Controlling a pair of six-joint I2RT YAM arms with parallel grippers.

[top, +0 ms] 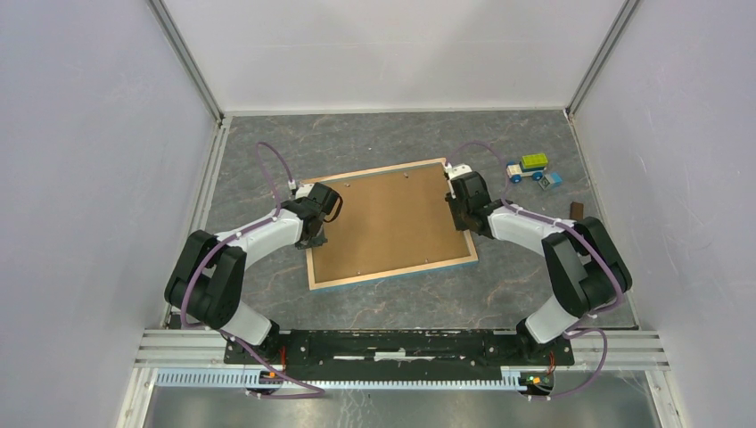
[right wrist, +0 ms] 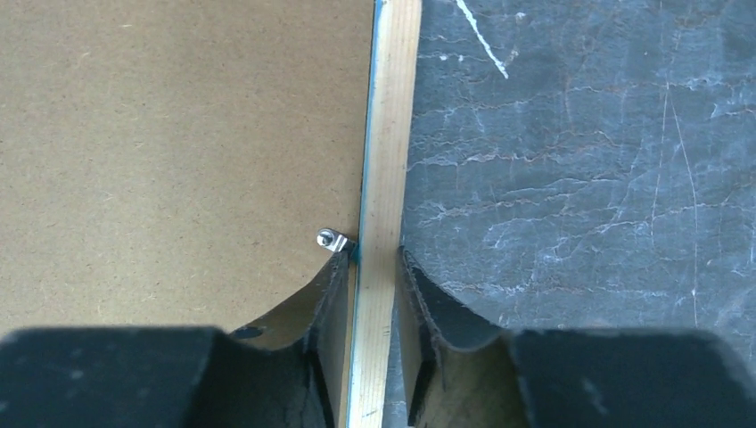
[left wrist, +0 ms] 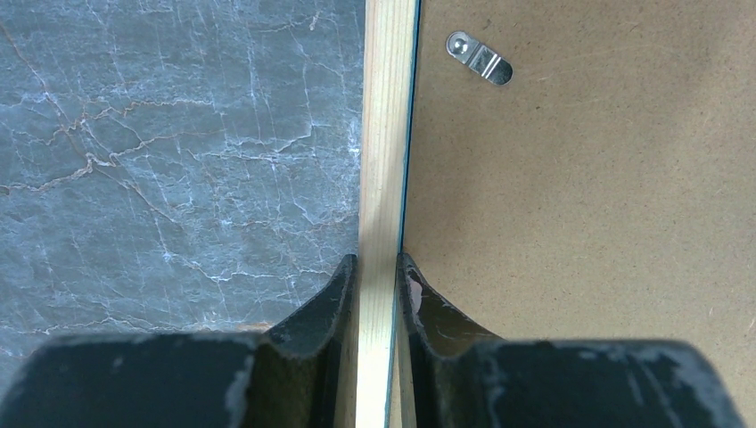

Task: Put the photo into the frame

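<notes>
Bare grey table (top: 374, 138) shows all round the frame (top: 392, 272), which lies back-up at its middle. Brown hardboard (top: 388, 223) fills the frame's opening and hides whatever is beneath. The left gripper (left wrist: 376, 267) pinches the frame's left rim. The right gripper (right wrist: 374, 263) straddles the right rim, but I cannot tell whether it presses. Small toy vehicles (top: 528, 167), hard to make out, sit beyond the frame's far right corner.

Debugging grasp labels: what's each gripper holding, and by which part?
Left gripper clamps the frame by its left wooden rim, one finger each side. Right gripper straddles the right rim; whether it grips cannot be told.
</notes>
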